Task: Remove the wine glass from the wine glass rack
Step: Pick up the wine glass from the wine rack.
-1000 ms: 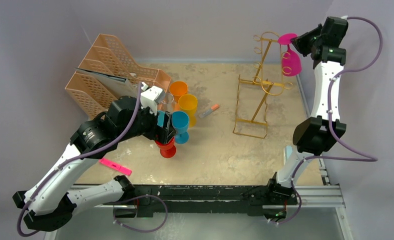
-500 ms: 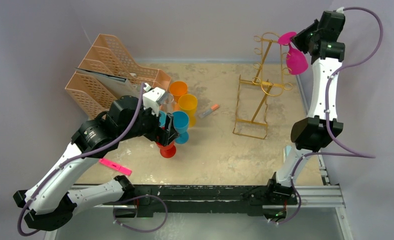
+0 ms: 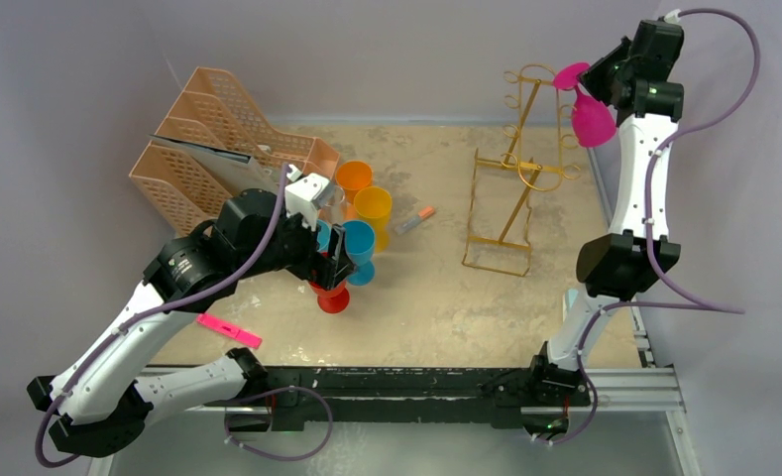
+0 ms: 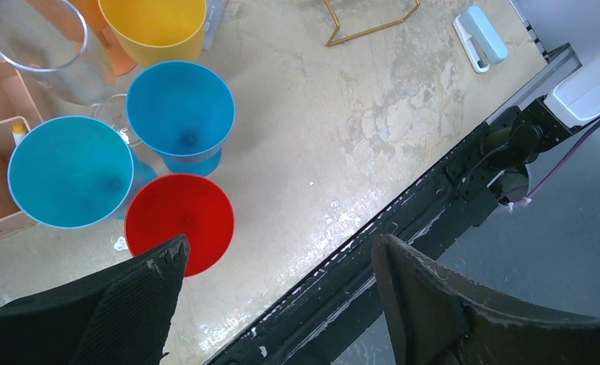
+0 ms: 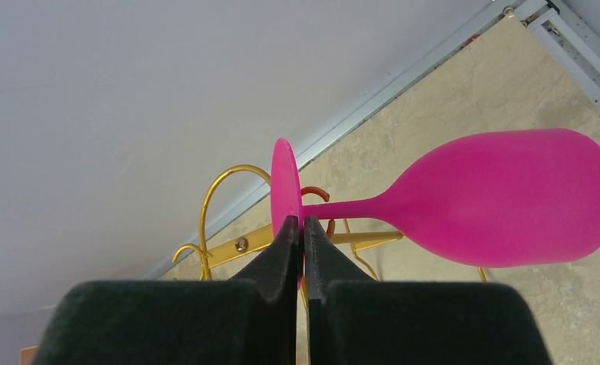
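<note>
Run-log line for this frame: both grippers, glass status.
right gripper: shut on foot of pink plastic wine glass | glass: at top of gold wire rack, hook clearance unclear | left gripper: open, empty, over red goblet

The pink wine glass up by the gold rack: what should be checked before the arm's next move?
1. Right jaws shut on the pink wine glass: ok, pinching its foot disc.
2. Foot free of the wine glass rack hooks: cannot tell; a gold loop overlaps it.
3. Grip secure: not ok, probably; only the thin foot edge is held.
4. Left jaws away: ok, open by the red cup.
5. Bare table for setting down: ok.
</note>
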